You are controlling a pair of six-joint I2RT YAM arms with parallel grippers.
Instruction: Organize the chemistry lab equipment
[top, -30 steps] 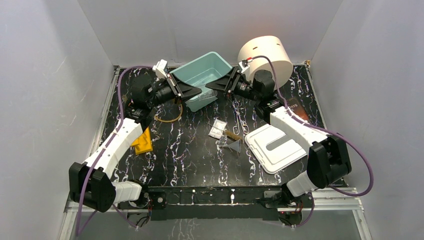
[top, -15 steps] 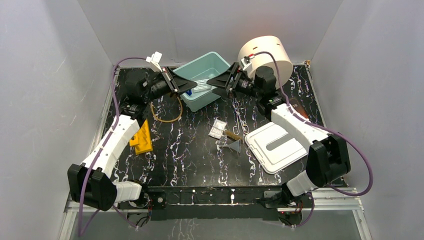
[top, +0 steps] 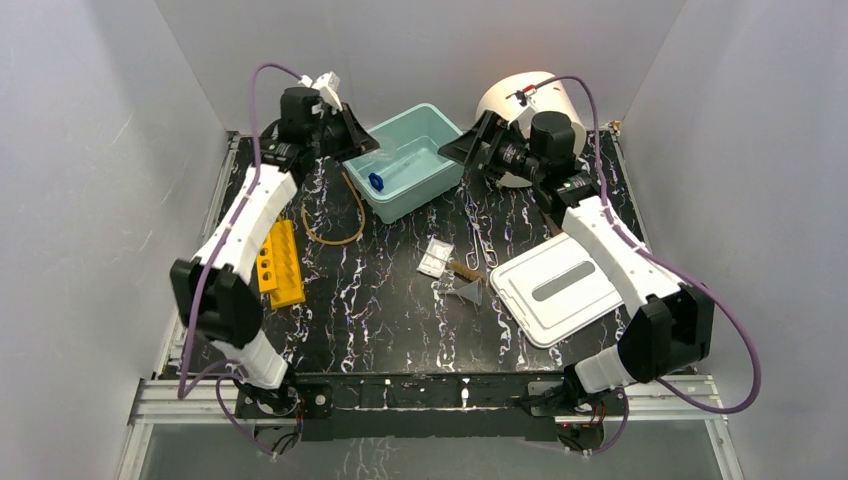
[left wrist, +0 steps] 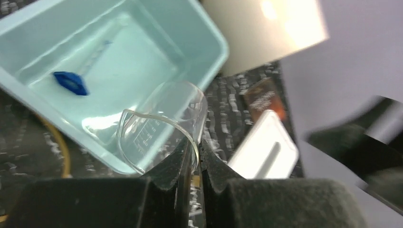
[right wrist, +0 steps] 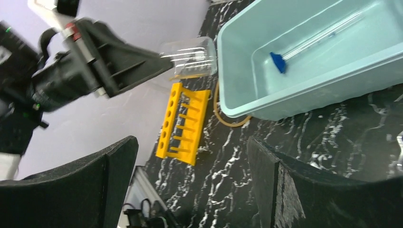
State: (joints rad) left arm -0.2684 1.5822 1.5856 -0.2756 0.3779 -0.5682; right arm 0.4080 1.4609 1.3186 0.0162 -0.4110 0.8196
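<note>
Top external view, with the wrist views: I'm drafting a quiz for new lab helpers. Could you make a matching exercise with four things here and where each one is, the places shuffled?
Things:
1. blue-capped tube
2. glass beaker
3. yellow rack
4. white lid

Places:
A. pinched in the left gripper
B. flat on the table by the right arm
C. lying inside the teal bin
D. on the table by the left arm

Pairs: 1-C, 2-A, 3-D, 4-B
</note>
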